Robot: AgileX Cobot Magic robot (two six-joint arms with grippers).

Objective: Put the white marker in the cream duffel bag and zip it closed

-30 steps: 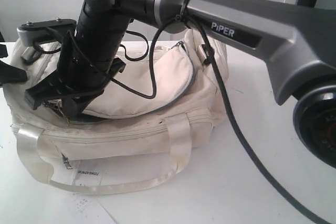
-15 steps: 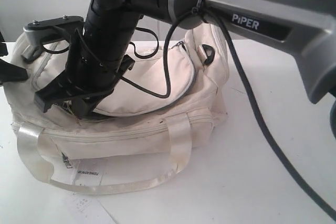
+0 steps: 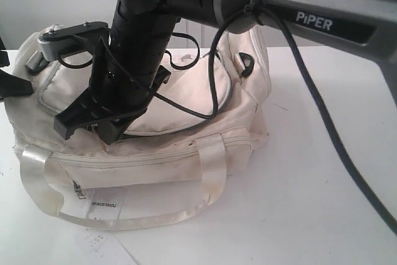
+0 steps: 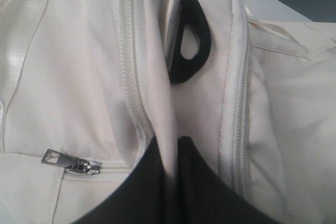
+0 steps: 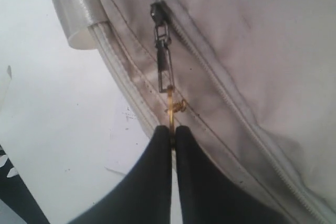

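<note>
Cream duffel bag [image 3: 155,159] is lying on the white bench [image 3: 298,203], with the right arm reaching across over its top. Right pincer [image 5: 172,130] is clenching what looks like a knotted golden-brown string tied to the metal zipper pull [image 5: 164,69] on the bag. Left pincer [image 4: 169,150] is pinching a fold of the bag's fabric near a black D-ring [image 4: 190,40].
</note>
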